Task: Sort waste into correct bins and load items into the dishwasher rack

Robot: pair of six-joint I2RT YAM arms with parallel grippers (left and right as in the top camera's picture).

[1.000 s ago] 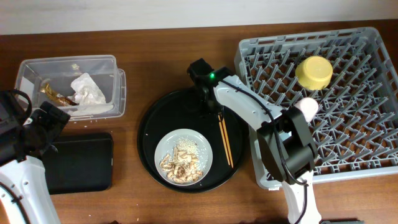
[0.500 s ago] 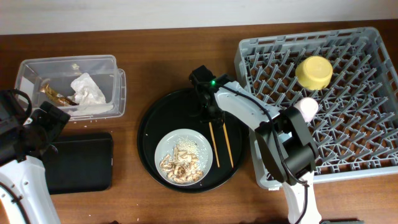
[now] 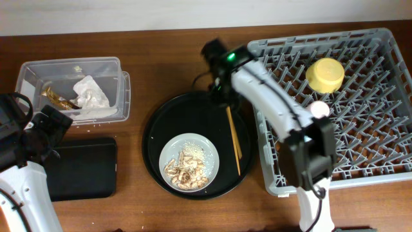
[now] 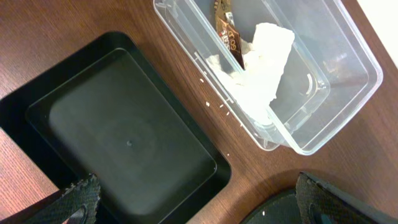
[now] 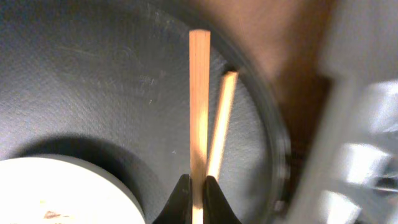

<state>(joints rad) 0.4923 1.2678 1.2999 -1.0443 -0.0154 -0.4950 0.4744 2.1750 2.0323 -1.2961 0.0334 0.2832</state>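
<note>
— What's at risk here?
— Right gripper [image 5: 198, 196] clamps one chopstick [image 5: 199, 93] only; a slip could drop it onto the plate [image 3: 210, 156] of scraps [image 3: 187, 166] in the round black tray [image 3: 161, 125]. Left gripper [image 4: 196, 186] gapes empty, left of the tray.

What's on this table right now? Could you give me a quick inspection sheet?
Surface: brown table, white crumbs by tub.
Job's things: bowl and pink cup in rack; plate with scraps on round tray; napkin and wrapper in tub; black tray empty; blue cup not seen.
Clutter: two chopsticks over round tray.
Grippers: left gripper open near black tray; right gripper shut on one chopstick.
Cables: black loop by left gripper.
Surroundings: pale wall behind.
</note>
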